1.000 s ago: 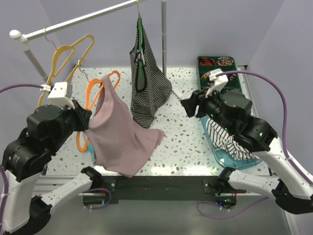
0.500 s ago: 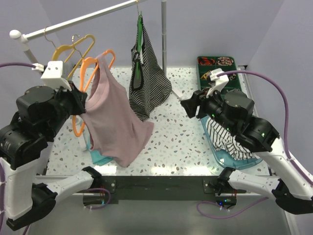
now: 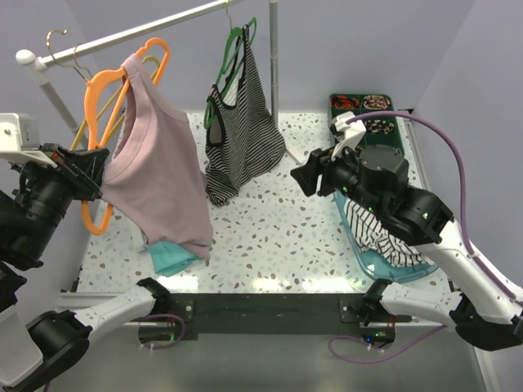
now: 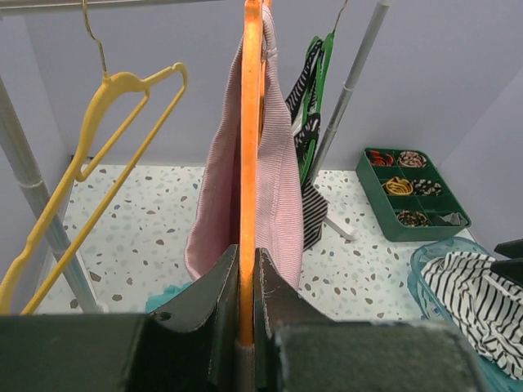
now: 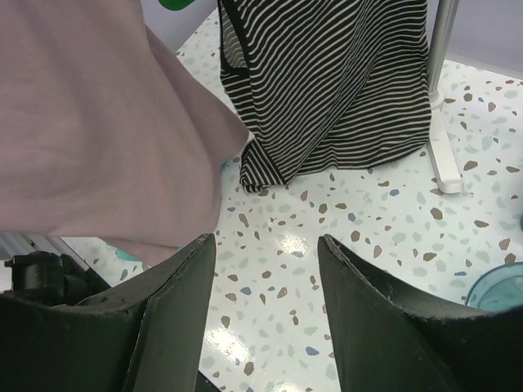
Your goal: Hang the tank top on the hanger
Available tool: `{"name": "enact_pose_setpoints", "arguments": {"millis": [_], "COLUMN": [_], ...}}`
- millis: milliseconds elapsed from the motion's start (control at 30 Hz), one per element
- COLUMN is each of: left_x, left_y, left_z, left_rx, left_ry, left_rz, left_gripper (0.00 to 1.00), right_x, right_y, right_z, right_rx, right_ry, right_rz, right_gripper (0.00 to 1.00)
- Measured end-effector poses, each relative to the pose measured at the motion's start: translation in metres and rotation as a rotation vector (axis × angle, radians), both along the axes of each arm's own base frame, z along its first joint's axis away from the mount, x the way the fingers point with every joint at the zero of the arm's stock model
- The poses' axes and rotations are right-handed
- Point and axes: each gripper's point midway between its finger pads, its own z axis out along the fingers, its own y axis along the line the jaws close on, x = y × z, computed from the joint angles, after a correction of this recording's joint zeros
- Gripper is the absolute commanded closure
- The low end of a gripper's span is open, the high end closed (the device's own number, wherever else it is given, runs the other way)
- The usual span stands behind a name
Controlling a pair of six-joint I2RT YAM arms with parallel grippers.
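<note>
The mauve-pink tank top (image 3: 155,171) is draped over the orange hanger (image 3: 91,82), raised off the surface (image 3: 286,229) at the left beneath the metal rail (image 3: 122,34). In the left wrist view the thin cloth (image 4: 278,180) falls on both sides of the hanger's orange bar (image 4: 249,163), and its hem hangs free above a crumpled teal cloth (image 3: 172,255) lying on the surface. The left gripper (image 4: 248,261) is clamped on the hanger's side arm, with the orange plastic pinched between its dark fingers (image 4: 208,286). The hanger's metal hook sits up near the rail's left end; whether it is over the rail cannot be told.

A yellow hanger (image 4: 106,90) hangs bare on the rail just beside it. Farther right, a black-and-white striped top (image 3: 241,139) hangs from a green hanger (image 3: 237,41).

The right gripper (image 5: 265,245) hovers over the middle of the surface with its fingers spread, holding nothing, and points towards the tank top. Behind it are a green compartment tray (image 3: 364,104) and a teal bin (image 3: 384,261) holding striped cloth.
</note>
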Motion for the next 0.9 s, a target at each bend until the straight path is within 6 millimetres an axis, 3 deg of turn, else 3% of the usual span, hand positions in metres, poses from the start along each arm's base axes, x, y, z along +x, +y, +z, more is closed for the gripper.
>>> {"name": "enact_pose_setpoints", "arguments": {"millis": [133,267,600,733,900], "left_x": [0.004,0.022,0.101,0.119,0.128], "left_y": [0.001,-0.008,-0.062,-0.084,-0.103], "left_z": [-0.005,-0.021,-0.071,-0.084,-0.082], "left_rx": [0.016,0.056,0.187,0.199,0.175], "left_ry": [0.013,0.066,0.222,0.256,0.241], "left_rz": [0.015,0.031,0.014,-0.04,-0.099], "left_gripper": [1.0,1.0,1.0,1.0,1.0], "right_x": [0.0,0.001,-0.001,-0.005,-0.01], "right_y": [0.004,0.006,0.004,-0.004,-0.016], "right_z": [-0.001,-0.001,-0.011,-0.004,0.006], "right_rx": [0.005,0.013,0.014,0.031,0.052], "right_ry": [0.008,0.009,0.022,0.003,-0.024], "right_rz": [0.013,0.013,0.008,-0.002,-0.025], "right_gripper": [0.44,0.44,0.44,0.43,0.43]}}
